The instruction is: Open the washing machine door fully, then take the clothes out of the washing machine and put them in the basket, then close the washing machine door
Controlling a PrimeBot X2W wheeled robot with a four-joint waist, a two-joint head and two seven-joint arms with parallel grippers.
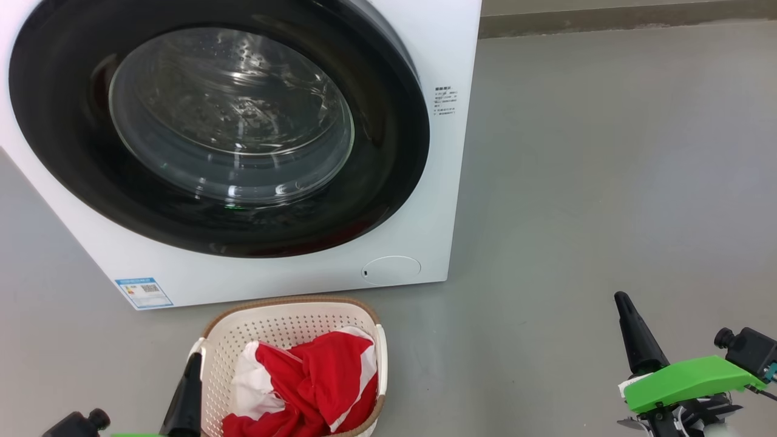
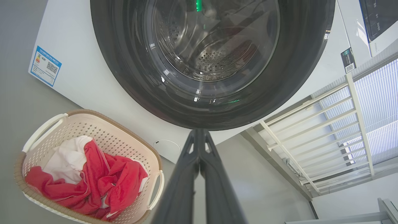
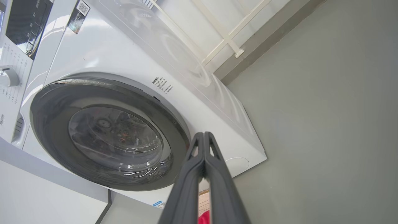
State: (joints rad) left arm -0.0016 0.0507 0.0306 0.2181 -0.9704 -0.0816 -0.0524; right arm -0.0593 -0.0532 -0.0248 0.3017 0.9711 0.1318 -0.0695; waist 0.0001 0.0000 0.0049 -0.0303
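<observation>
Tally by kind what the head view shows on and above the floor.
Washing machine: 1
Door: 1
Basket: 1
Heap of red and white clothes: 1
Pincers: 2, left pincer and right pincer
Total: 6

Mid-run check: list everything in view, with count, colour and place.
washer: one, white, on floor
door: one, black-rimmed glass, shut on washer front
basket: one, cream, brown rim, floor before washer
clothes: one heap, red and white, in basket
label: one, blue, washer's lower left
cap: one, white, washer's lower right
railing: one, white, beyond washer
left gripper: one, dark, shut, beside basket
right gripper: one, dark, shut, above floor
</observation>
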